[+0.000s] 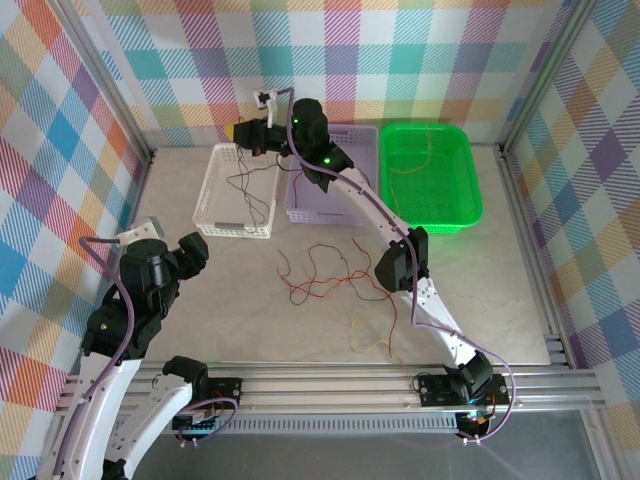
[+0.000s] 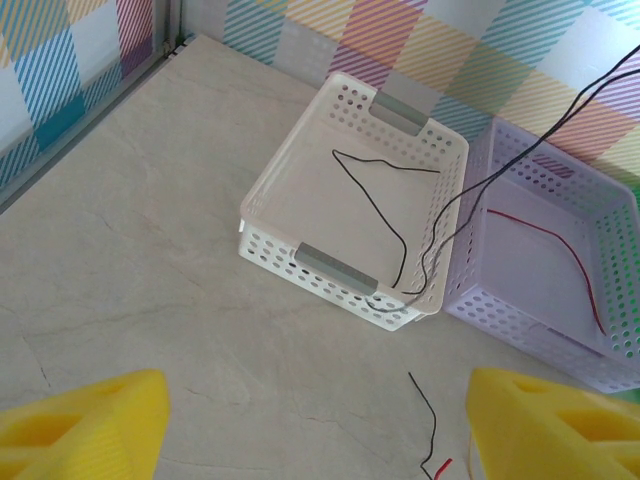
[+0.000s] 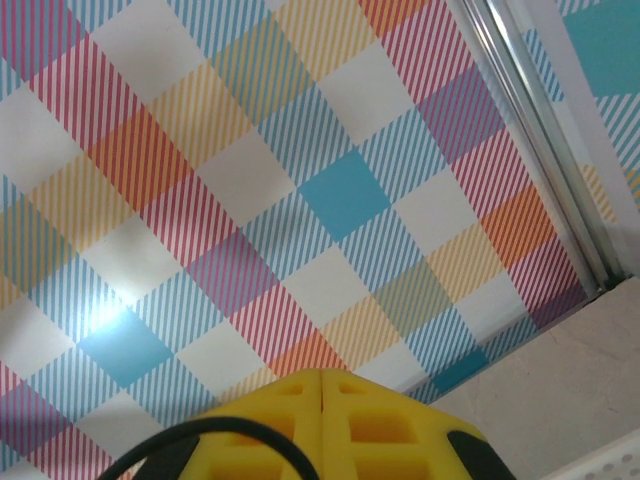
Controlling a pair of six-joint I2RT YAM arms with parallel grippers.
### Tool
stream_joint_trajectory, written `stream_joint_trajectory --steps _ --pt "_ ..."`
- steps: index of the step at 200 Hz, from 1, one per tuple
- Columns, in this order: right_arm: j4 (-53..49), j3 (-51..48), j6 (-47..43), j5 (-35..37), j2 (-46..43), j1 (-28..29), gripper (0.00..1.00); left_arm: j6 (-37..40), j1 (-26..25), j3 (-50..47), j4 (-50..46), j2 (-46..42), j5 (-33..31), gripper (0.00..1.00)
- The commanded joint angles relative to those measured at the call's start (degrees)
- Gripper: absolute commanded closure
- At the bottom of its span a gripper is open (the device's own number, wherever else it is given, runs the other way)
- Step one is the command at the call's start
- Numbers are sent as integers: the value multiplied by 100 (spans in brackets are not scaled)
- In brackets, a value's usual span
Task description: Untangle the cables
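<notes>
The right gripper [image 3: 322,388] has its yellow fingers pressed together, pinching a black cable [image 2: 470,195]. It is raised over the far end of the white basket [image 1: 210,190], at about 11 o'clock on the table [image 1: 250,320] in the overhead view. From the gripper, thin dark strands drop into that basket, and in the left wrist view they climb from the basket's near right corner toward 1 o'clock. One black strand lies curled on the basket floor. Just to the basket's 3 o'clock sits the purple basket [image 1: 300,208], with a red cable [image 2: 548,234] lying inside. The green basket [image 1: 472,180] stands further toward 3 o'clock. The remaining loose cables [image 1: 330,278], red, black and yellow-orange, sprawl tangled at the table's centre, toward 6 o'clock of the baskets. The left gripper [image 2: 315,405] hovers at 8 o'clock with its jaws spread wide and nothing between them.
</notes>
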Motion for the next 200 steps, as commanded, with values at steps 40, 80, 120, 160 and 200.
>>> stream_joint_trajectory --steps 40,80,120,160,200 --pt "372 111 -31 1041 -82 20 100 104 -94 -57 128 -43 -85 22" --pt "347 119 -80 1575 254 -15 100 114 -113 -67 119 -44 -111 22" --pt "-37 113 -22 1918 742 -167 100 122 -157 -68 132 -9 -100 22" --pt "-382 139 171 1861 1091 -253 100 132 -166 -75 136 -8 -106 22" --pt "-1279 103 398 2409 1080 -264 82 142 -166 -75 120 5 -98 22"
